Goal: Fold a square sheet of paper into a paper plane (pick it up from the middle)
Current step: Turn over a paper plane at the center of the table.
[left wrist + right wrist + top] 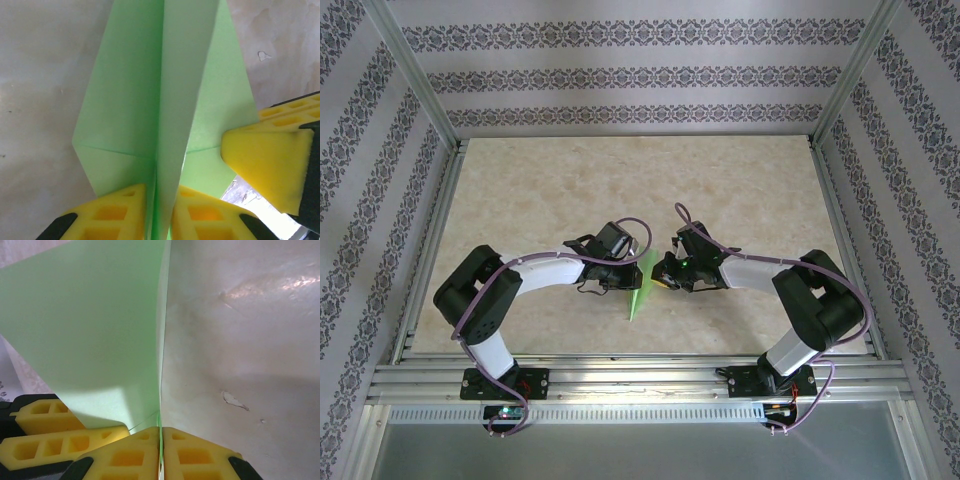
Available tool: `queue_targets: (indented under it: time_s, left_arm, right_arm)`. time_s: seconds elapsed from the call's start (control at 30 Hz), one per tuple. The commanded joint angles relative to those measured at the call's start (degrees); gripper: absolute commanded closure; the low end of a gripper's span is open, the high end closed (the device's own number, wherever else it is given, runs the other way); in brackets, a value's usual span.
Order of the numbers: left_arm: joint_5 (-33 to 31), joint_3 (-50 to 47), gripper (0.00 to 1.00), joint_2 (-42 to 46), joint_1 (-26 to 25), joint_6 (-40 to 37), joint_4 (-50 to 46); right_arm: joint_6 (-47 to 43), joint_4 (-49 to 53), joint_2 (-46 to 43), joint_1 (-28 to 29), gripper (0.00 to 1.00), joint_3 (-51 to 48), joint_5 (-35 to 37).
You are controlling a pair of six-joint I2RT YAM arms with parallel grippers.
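Observation:
The paper plane (pixel 642 285) is a pale green folded dart with a centre crease, standing on edge between my two grippers above the table. In the left wrist view the paper plane (pixel 130 100) spreads its wings, and its centre fold runs down between my left gripper (pixel 159 187), whose yellow fingers stand slightly apart around it. A yellow finger of the right gripper (pixel 265 160) presses the paper from the right. In the right wrist view my right gripper (pixel 160 429) is shut on the lower edge of the paper plane (pixel 90 330). The left gripper's fingers (pixel 55 442) show beside it.
The beige marbled table top (pixel 570 190) lies below, with a small chip (pixel 234 400) in its surface. Aluminium rails (pixel 640 375) run along the near edge, frame posts stand at the corners, and patterned walls close in three sides.

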State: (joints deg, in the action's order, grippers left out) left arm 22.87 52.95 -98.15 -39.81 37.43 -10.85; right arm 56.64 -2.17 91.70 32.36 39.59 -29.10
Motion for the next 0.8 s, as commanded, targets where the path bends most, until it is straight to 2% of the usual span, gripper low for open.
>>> queue_targets:
  time_s: [0.0,0.77]
  left_arm:
    - [1.1,1.6,0.80,-0.8,-1.0,-1.2,-1.8]
    - [-0.5,4.0,0.84,-3.6,-2.5,-3.5,-5.7]
  right_arm:
    - [-1.4,-0.8,0.9,-0.7,0.90,-0.7,-1.0]
    - [-1.4,-1.2,1.1,-0.8,0.93,-0.9,-1.2]
